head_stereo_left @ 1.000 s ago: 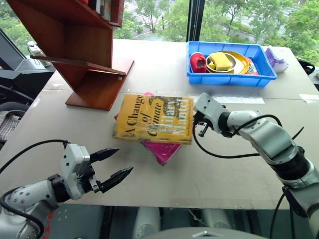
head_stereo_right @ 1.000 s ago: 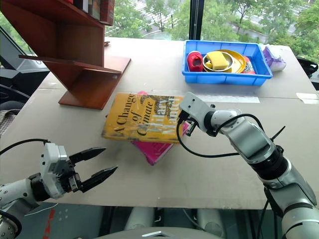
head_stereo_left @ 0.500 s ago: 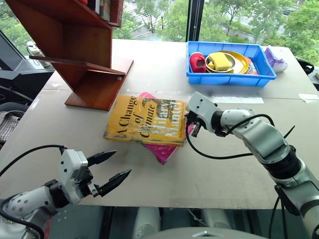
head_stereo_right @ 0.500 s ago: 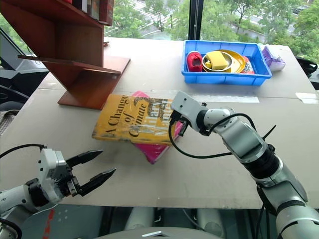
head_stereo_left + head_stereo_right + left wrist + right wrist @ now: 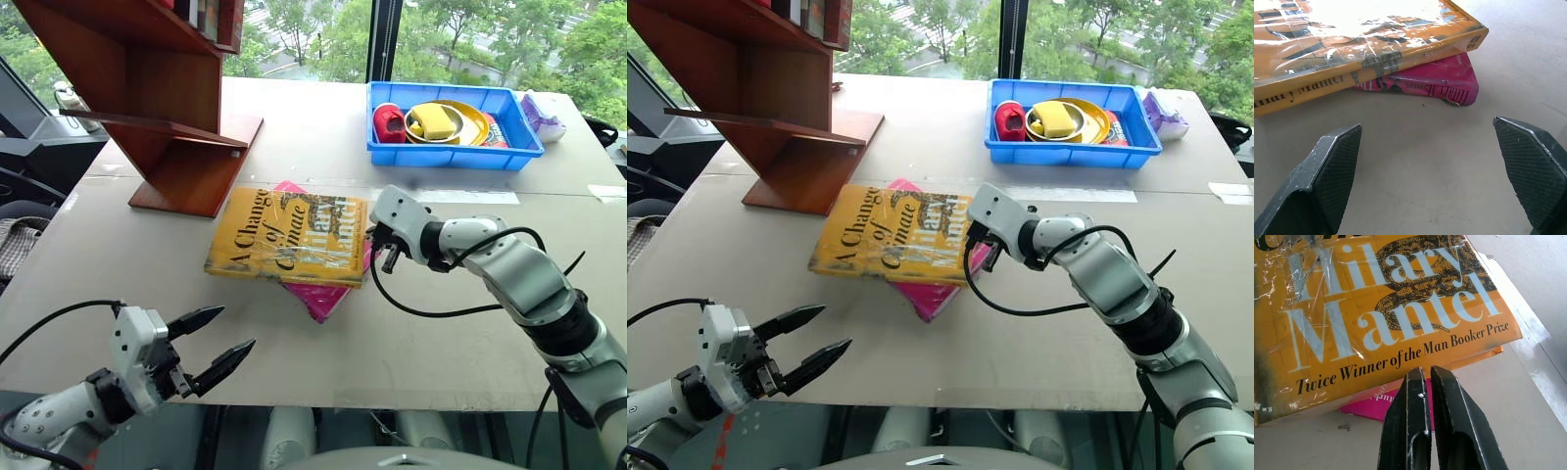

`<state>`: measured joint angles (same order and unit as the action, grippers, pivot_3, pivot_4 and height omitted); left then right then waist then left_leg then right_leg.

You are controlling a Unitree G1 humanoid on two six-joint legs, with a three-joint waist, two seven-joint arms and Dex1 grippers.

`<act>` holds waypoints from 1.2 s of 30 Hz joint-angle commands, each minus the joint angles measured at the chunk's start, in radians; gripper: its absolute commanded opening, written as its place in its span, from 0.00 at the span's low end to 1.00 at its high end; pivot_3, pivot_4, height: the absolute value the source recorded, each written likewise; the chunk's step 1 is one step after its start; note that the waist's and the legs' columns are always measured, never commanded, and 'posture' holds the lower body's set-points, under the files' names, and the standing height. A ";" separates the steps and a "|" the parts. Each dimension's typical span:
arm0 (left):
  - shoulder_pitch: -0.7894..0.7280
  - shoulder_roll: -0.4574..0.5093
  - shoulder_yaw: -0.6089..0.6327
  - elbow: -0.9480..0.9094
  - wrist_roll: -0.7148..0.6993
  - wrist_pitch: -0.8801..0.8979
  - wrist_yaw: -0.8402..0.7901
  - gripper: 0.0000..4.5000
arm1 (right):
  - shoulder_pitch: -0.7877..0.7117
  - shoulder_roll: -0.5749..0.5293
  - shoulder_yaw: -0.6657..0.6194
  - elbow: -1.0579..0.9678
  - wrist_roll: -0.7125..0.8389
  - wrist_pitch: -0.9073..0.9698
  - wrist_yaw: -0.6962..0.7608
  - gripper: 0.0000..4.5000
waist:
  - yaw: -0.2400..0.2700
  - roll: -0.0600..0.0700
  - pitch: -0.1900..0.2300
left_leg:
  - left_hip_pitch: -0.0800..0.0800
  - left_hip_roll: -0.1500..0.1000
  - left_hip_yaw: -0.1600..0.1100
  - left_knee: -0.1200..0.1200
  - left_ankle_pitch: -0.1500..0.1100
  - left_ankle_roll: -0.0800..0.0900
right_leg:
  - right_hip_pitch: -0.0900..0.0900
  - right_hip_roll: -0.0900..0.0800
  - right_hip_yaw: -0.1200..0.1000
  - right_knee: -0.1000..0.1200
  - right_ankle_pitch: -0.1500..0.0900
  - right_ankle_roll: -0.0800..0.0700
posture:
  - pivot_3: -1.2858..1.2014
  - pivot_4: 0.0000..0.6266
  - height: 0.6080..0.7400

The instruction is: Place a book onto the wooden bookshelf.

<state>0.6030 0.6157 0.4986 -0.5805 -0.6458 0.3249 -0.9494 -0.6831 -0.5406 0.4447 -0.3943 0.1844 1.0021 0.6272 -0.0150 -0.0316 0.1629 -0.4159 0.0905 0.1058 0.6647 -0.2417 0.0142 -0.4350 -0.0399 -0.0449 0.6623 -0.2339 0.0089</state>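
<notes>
The left gripper point(image 5: 217, 344) hung near the table's point(image 5: 451, 323) front edge with its fingers spread wide, holding nothing and well short of the books. Up on the left stood the wooden bookshelf point(image 5: 167, 98). The book point(image 5: 289, 235), yellow with "A Change of Climate" and "Hilary Mantel – Twice Winner of the Man Booker Prize" on it, lay flat mid-table on top of a pink paperback point(image 5: 323, 299). The right gripper point(image 5: 384, 257) had its fingers pressed together right at the book's edge, gripping nothing. Compared with a second before, the book had slid a bit toward the shelf. A blue bin point(image 5: 453, 147) sat far right.
</notes>
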 commanded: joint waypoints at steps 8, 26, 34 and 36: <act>0.009 0.001 -0.004 -0.083 -0.027 0.026 0.049 0.99 | -0.010 0.028 0.028 -0.005 -0.017 -0.043 0.023 0.01 | -0.001 0.000 0.000 | 0.000 0.000 0.000 0.000 0.000 0.000 | -0.001 0.000 0.000 0.000 0.000 0.000 | 0.52 0.24 1.00; 0.022 -0.200 0.026 -0.080 -0.724 0.310 0.586 0.99 | 0.213 -0.028 -0.365 -0.089 0.337 -0.335 0.357 0.18 | 0.008 0.000 0.000 | -0.001 -0.001 -0.001 0.000 -0.001 0.002 | 0.001 -0.002 0.000 -0.001 0.000 0.001 | 0.52 0.24 1.00; -0.057 -0.283 -0.077 0.006 -0.979 0.315 0.849 0.99 | 0.366 -0.195 -0.637 -0.146 0.590 -0.395 0.565 0.98 | 0.000 -0.001 0.000 | 0.002 -0.001 -0.003 0.001 -0.001 0.002 | 0.003 0.001 0.002 -0.001 0.000 0.001 | 0.52 0.24 1.00; -0.078 -0.295 -0.093 0.040 -1.032 0.312 0.890 0.99 | 0.367 -0.222 -0.654 -0.152 0.617 -0.401 0.583 0.98 | 0.001 0.000 0.001 | 0.003 -0.001 -0.004 0.001 -0.001 0.002 | 0.003 0.002 0.003 -0.001 0.000 0.000 | 0.52 0.24 1.00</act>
<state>0.5301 0.3249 0.4128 -0.5527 -1.6118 0.6441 -0.0920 -0.3057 -0.7420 -0.1697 -0.5048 0.7593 0.6238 1.1846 -0.0141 -0.0321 0.1634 -0.4133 0.0890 0.1020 0.6653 -0.2429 0.0164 -0.4317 -0.0380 -0.0421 0.6616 -0.2341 0.0093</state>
